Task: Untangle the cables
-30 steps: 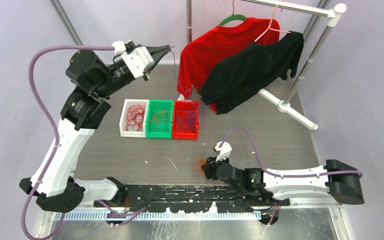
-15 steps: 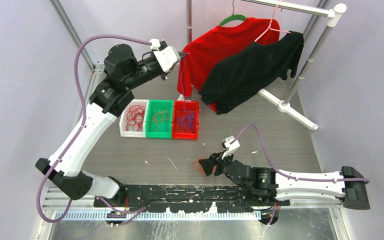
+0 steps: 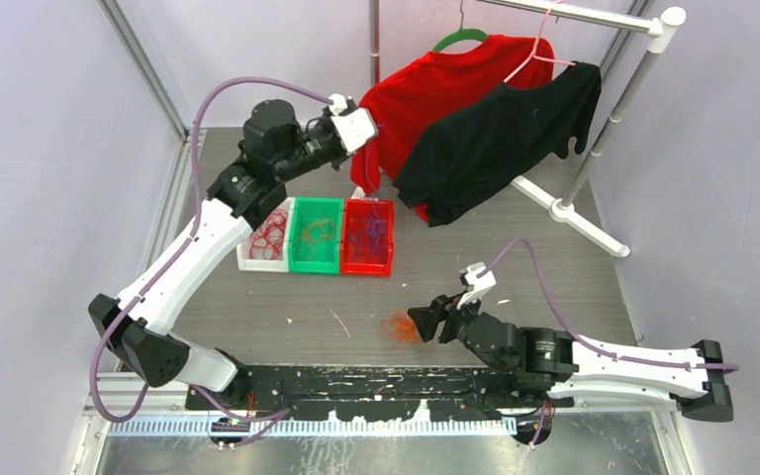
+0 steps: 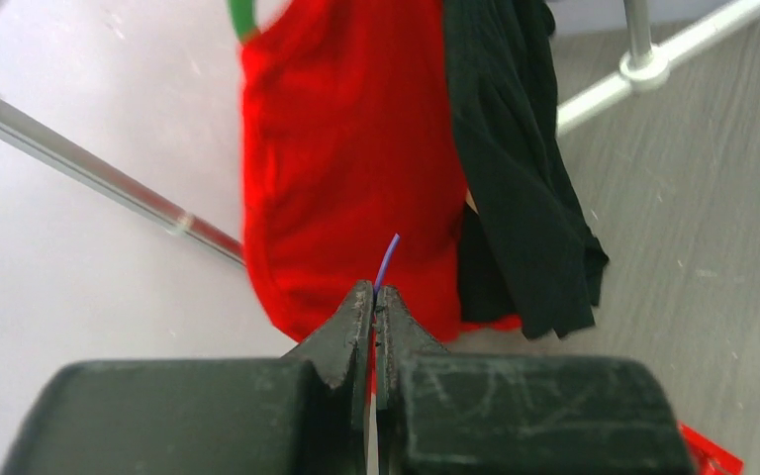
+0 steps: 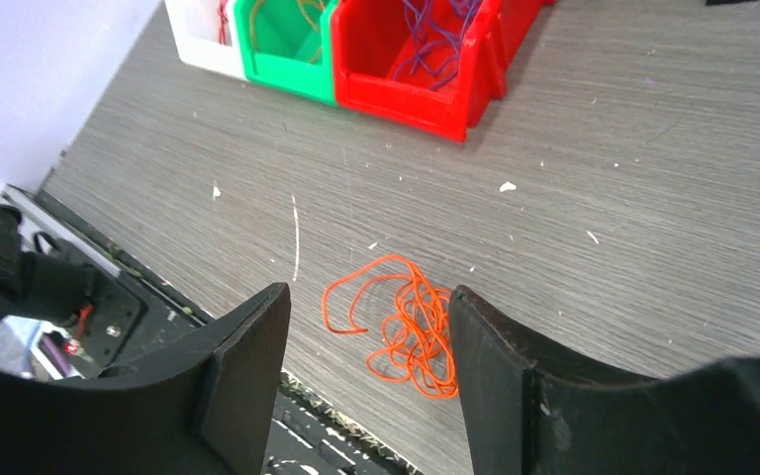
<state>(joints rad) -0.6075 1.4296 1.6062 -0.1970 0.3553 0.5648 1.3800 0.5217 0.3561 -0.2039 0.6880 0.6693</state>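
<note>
Though the grey table [image 3: 515,267] is the biggest thing before me, the garment rack [image 3: 614,117] at its far right draws the eye, with a red shirt [image 3: 426,89] and a black shirt [image 3: 495,148] hanging from it. Next in size are the arms. The left arm [image 3: 198,247] reaches high toward the red shirt, and the right arm [image 3: 614,356] lies low along the near edge.

Between them three bins sit in a row: a white bin [image 3: 262,263] with red wires, a green bin [image 3: 315,265] with orange ones and a red bin [image 3: 368,267] with purple ones.

The left gripper [image 4: 374,297] is pinched tight on a purple strand [image 4: 387,259], whose tip pokes out just past the fingertips. The right gripper [image 5: 366,292] stands wide and carries nothing, hovering just over the orange tangle [image 5: 411,332]. That tangle lies loose on the table near the front edge, well apart from the bins.

It looks feather-light, limp and a little springy. Grabbed in the middle, I'd expect it to drag along whole and snag on itself. The single open loop sticking out at one side seems the best place to pinch. The grip should be firm, since wire this thin could slip.
</note>
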